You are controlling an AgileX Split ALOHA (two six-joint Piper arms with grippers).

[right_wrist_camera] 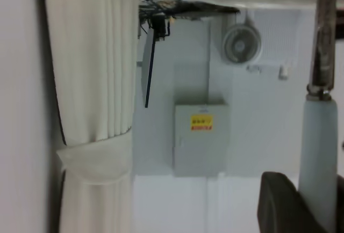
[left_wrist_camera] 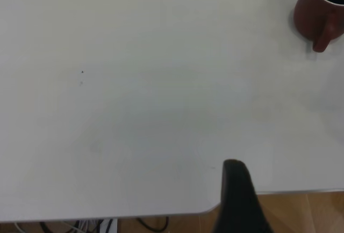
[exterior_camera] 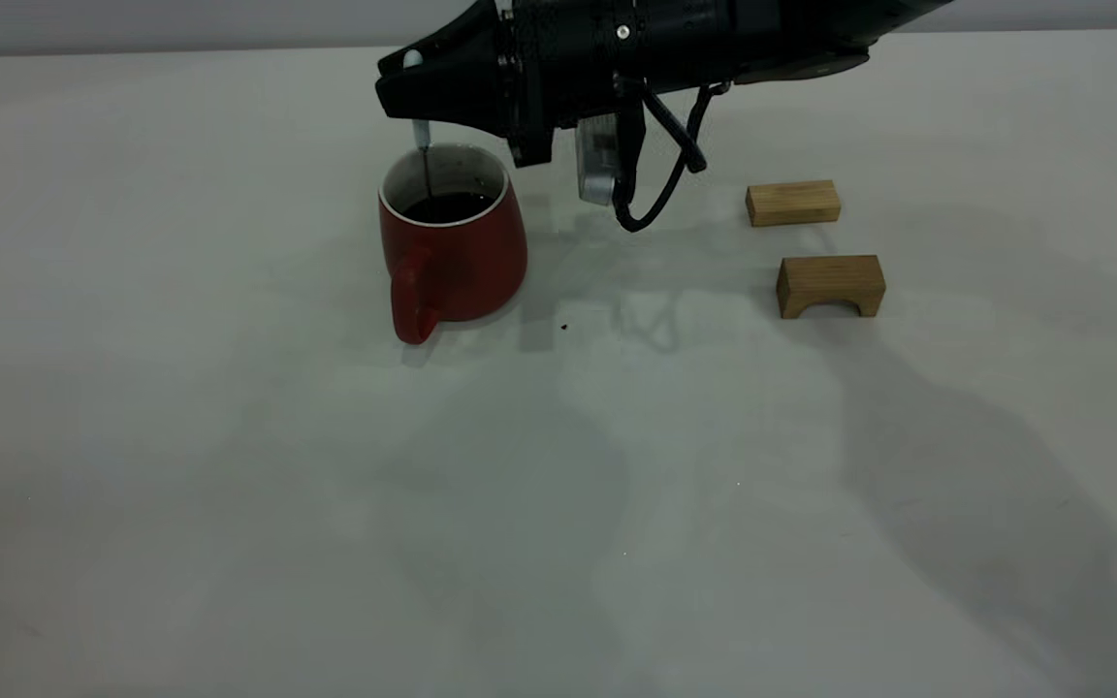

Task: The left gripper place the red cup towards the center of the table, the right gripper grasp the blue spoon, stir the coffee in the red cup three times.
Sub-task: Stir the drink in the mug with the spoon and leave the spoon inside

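On the table (exterior_camera: 229,504), left of centre and toward the far side, the red cup (exterior_camera: 457,257) stands upright, its loop handle pointing to 7 o'clock toward the exterior camera. Coffee (exterior_camera: 447,206) lies dark inside it, well below the white rim. From the cup's 12 o'clock the blue spoon (exterior_camera: 421,136) hangs straight down, its metal neck crossing the far rim and its bowl end dipped into the coffee; the pale handle tip peeks out above the fingers. The right gripper (exterior_camera: 413,82) hovers just above the cup at its 11 to 12 o'clock, reaching in level from the 3 o'clock side, its fingers clenched on the spoon's handle. The right wrist view shows the same hold: the spoon (right_wrist_camera: 320,152) running past one dark finger (right_wrist_camera: 282,203), pale handle nearest the finger and metal neck beyond.

Right of the cup, below the arm, a grey box and a looping black cable hang from the wrist. Farther right, at the cup's 3 o'clock and well apart from it, lie two wooden blocks: a plain one (exterior_camera: 793,203) and, nearer the camera, an arched one (exterior_camera: 831,285).

The left gripper is out of the exterior view. Its wrist camera shows one dark finger (left_wrist_camera: 239,201) above the table's edge, with the cup (left_wrist_camera: 317,13) well away; it is released.
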